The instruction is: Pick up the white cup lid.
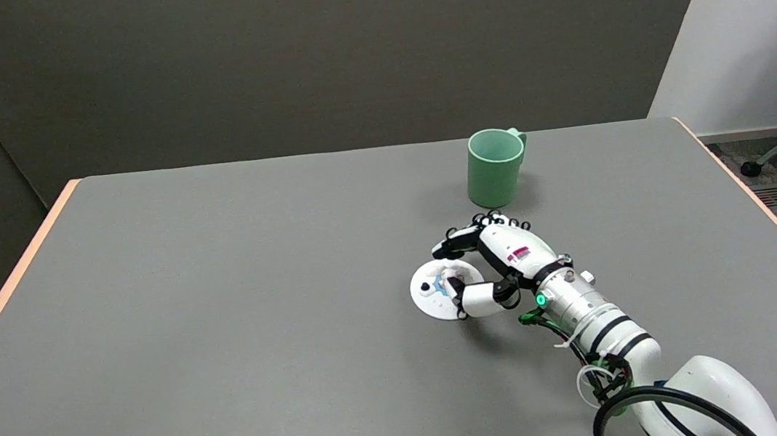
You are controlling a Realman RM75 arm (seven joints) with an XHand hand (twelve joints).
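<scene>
We see the grey counter (225, 324) under everything, with the right hand (492, 264) low over it, reaching in from the lower right. Its fingers (451, 244) curve over the far edge of the white cup lid (434, 297) while the thumb (474, 298) lies on the lid's near side; the hand is partly closed around the lid, touching it, though we cannot tell if the grip is firm. The lid lies flat on the counter, just left of the palm, round, with no long axis, a small dark spot on top. Beyond the fingers, near but apart, stands an upright green mug (494, 168), handle at its far right.
</scene>
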